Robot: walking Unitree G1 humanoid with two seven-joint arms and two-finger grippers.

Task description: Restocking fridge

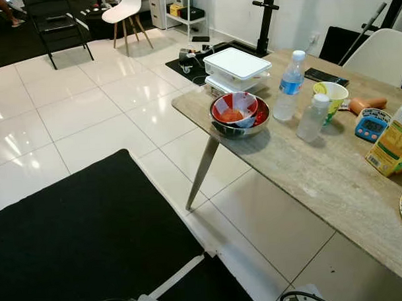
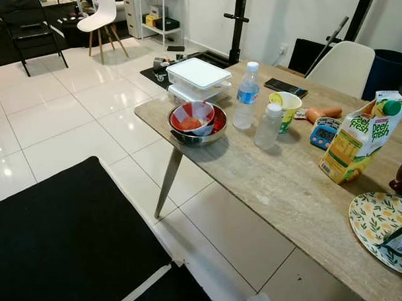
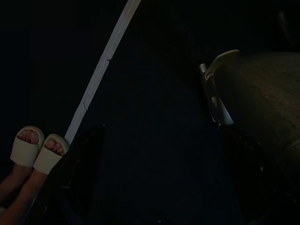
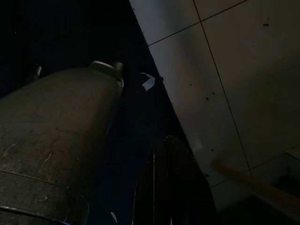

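The likely stock for the fridge stands on the bench (image 2: 281,187): a juice carton (image 2: 356,142) near its far right part, a capped water bottle (image 2: 246,96) by the middle, and a smaller clear bottle (image 2: 269,126) just beside it. A steel bowl (image 2: 198,123) holding red food under wrap sits at the near corner, with white lidded boxes (image 2: 198,78) stacked just behind it. Further along lie a yellow cup (image 2: 287,109), a blue timer (image 2: 324,133), a black phone (image 2: 286,87) and a patterned plate (image 2: 378,220) at the right edge. No fridge can be made out from here.

Nothing is picked up yet, so I judge this the approach step: the robot faces the bench across white tiles, with a black mat (image 1: 79,247) underfoot. Both arms hang idle. The left wrist view is dark; the left gripper (image 3: 159,178) points at the mat with its fingers (image 3: 84,164) spread well apart and nothing between them. A person's feet in pale slippers (image 3: 33,150) stand just beside one finger. The right gripper (image 4: 173,183) shows as one dark mass over the mat's edge, and I cannot tell its state.

The next move seems to call for stepping closer to the bench, choosing one item, probably a bottle or the carton, and raising an arm to it, mindful of the person close by.
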